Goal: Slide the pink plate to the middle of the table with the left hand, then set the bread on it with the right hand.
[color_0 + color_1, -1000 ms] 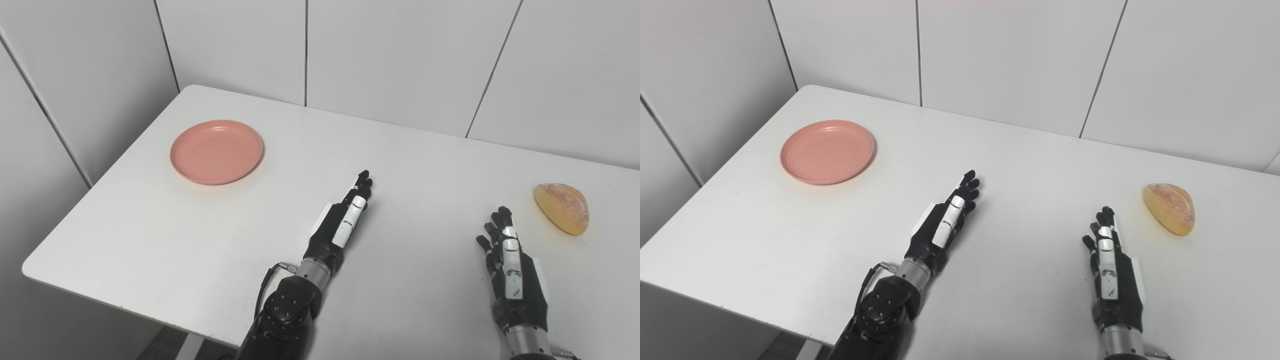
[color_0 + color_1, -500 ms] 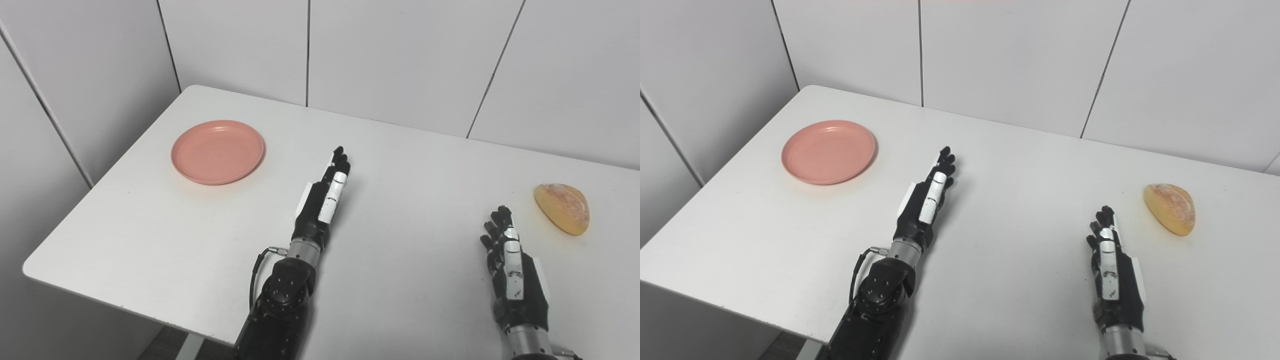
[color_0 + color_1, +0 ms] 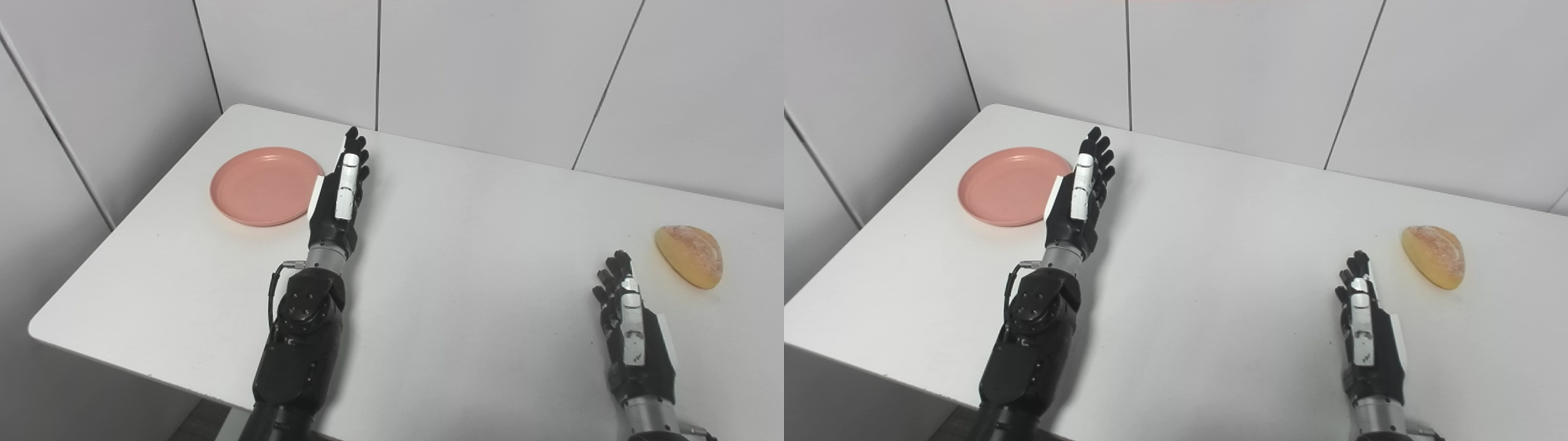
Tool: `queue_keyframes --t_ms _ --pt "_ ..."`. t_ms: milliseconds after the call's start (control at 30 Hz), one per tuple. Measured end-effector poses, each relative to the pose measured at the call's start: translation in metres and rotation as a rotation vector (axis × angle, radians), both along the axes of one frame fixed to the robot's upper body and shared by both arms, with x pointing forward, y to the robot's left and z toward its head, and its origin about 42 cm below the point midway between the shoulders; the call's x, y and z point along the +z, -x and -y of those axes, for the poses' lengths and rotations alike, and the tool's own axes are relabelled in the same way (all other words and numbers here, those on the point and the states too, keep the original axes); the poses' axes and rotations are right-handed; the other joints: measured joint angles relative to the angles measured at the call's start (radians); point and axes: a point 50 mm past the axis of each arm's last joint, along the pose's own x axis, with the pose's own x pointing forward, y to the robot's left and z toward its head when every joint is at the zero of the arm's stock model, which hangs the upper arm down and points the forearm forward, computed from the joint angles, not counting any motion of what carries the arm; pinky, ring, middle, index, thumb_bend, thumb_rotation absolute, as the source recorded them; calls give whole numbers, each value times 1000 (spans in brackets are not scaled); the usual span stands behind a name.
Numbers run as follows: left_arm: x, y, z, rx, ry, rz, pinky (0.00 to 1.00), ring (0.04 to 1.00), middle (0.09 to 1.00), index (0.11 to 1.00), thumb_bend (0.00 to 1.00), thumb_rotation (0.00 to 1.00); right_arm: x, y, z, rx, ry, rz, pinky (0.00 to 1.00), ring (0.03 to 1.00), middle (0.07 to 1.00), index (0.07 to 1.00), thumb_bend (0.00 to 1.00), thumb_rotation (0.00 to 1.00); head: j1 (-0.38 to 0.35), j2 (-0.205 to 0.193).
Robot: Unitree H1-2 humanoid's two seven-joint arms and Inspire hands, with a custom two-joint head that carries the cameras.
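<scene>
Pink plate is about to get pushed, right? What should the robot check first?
1. Pink plate empty, flat on the table: ok.
2. Left hand open, beside the plate's right edge: ok.
3. Left hand touching the plate: cannot tell.
4. Plate already in the table's middle: not ok, it sits near the far left corner.
5. Sliding path to the middle free of things: ok.
6. Bread on the table, right hand open and apart from it: ok.

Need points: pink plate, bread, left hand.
pink plate (image 3: 257,187), left eye view, centre of the dish.
bread (image 3: 1434,255), right eye view, middle of the crust.
left hand (image 3: 335,197), left eye view, back of the hand.
</scene>
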Motion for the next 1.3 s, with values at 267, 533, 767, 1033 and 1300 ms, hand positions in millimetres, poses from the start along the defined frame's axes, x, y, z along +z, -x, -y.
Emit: queue_keyframes --t_ms 267,533,767,1033,1300 --pt "8 -10 -36 130 -12 16 861 875 870 873 763 1000 0 0 0 2 1 1 1000 1000 1000 1000 713 995 -3 0" --pt "20 -18 -74 268 -42 43 775 787 778 773 790 1000 0 0 0 -2 3 4 1000 1000 1000 1000 710 1000 0 -2" --pt "31 -22 -107 372 -60 59 722 746 739 738 782 1000 0 0 0 -3 3 7 1000 1000 1000 1000 704 998 -3 -3" --pt "27 -20 -147 489 -125 21 734 746 741 745 777 1000 0 0 0 -4 9 11 1000 1000 1000 1000 696 1000 -2 -9" --pt "20 -20 -185 543 -209 -30 759 762 760 778 758 1000 0 2 1 -6 14 14 1000 1000 1000 1000 680 1000 9 -2"
